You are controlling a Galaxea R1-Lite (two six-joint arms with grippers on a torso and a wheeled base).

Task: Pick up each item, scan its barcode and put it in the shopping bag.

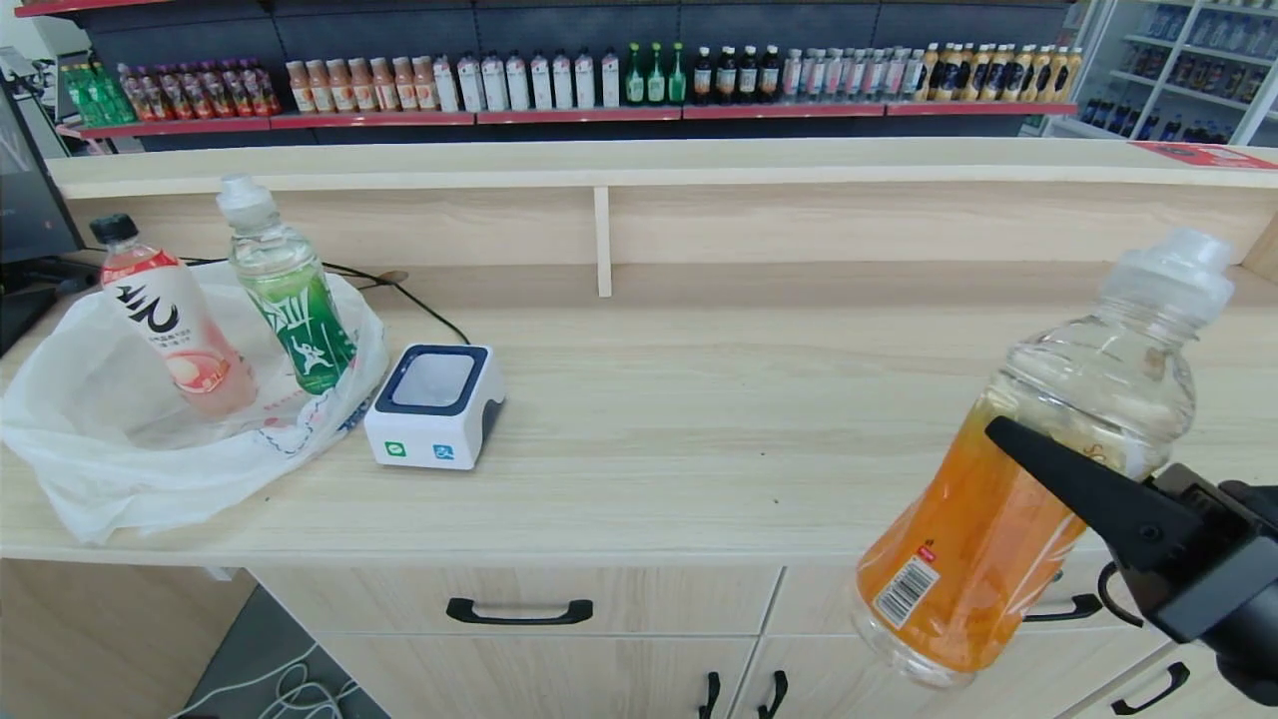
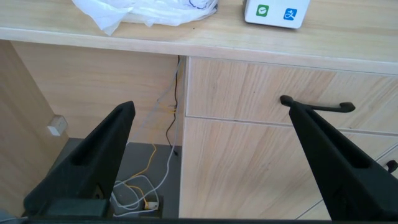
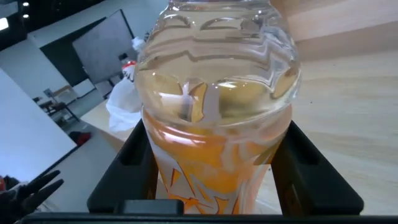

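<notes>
Right front of counter (image 1: pixel 699 419): orange-label bottle (image 1: pixel 1028 479) is held up off the surface, over the counter's front edge. It is tilted, clear cap up and away, base down toward the drawers. Its lower part shows orange through the label and the shoulder is clear. The barcode (image 1: pixel 906 591) sits low on the label near the base, facing the head camera.

Right gripper (image 3: pixel 214 186): clamped on the bottle's body, one black finger on each side. The near finger lies across the label's upper edge in the head view.

Scanner (image 1: pixel 436 403): white box with a dark-framed window on top, standing on the counter left of centre, well apart from the held bottle. A black cable (image 1: pixel 419 305) runs behind it.

Shopping bag (image 1: pixel 90 439): white plastic, spread open at the counter's left end, just beside the scanner. Two bottles stand in it, leaning: pink-label bottle (image 1: pixel 175 325) with a black cap, and green-label bottle (image 1: pixel 290 295) with a clear cap.

Left gripper (image 2: pixel 209 106): fingers spread wide with nothing between them, in front of the cabinet a little above counter level. A drawer handle (image 2: pixel 317 106) is beyond its finger.

Behind the counter: shelf of drinks (image 1: pixel 599 80).
</notes>
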